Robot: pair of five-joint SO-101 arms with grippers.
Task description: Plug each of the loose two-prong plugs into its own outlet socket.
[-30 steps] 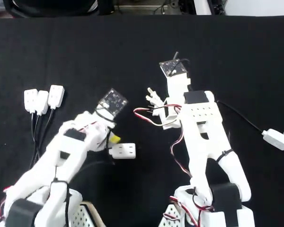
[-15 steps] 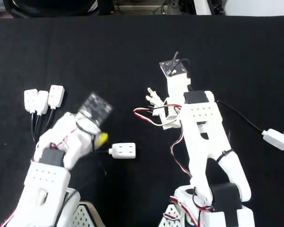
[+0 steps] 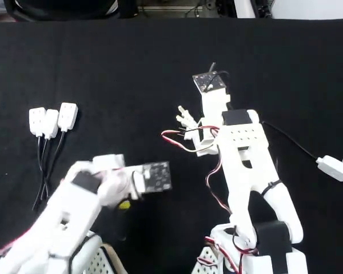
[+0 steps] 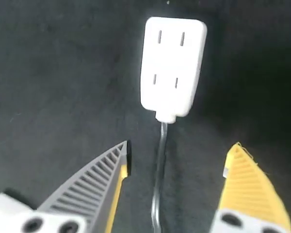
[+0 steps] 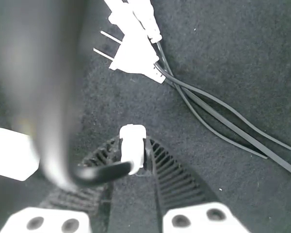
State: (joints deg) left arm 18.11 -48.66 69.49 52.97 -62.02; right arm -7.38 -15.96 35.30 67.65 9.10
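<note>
High view: both arms stand on a black table (image 3: 103, 63). The left arm (image 3: 74, 211) bends low, and its wrist board (image 3: 156, 176) covers whatever lies under the hand. Off to that arm's outer side, well apart, three white cable ends (image 3: 50, 121) lie in a row on dark cords; whether they are plugs or sockets cannot be told. The right arm (image 3: 246, 160) stretches forward, and a white pronged piece (image 3: 186, 119) pokes out just beside its wrist. Far out on its other side lies a white block (image 3: 333, 166) on a black cord.

Left wrist view: the left gripper (image 4: 182, 144) is spread wide with nothing between its fingers, one grey (image 4: 99, 179), one yellow (image 4: 245, 187). The outlet socket (image 4: 172, 68) lies flat just ahead of the tips, slots up, and its cord (image 4: 159, 170) runs back through the gap.

Right wrist view: the right gripper (image 5: 133, 150) is closed on a white plug (image 5: 132, 136), whose black cord (image 5: 99, 173) curls off sideways. Ahead of the fingertips lie loose plugs (image 5: 133, 53), prongs bare, their cables (image 5: 218, 121) trailing away. A blurred dark band (image 5: 43, 82) close to the lens blocks one side, and a white block (image 5: 7, 153) beside the fingers is cut off by the edge.
</note>
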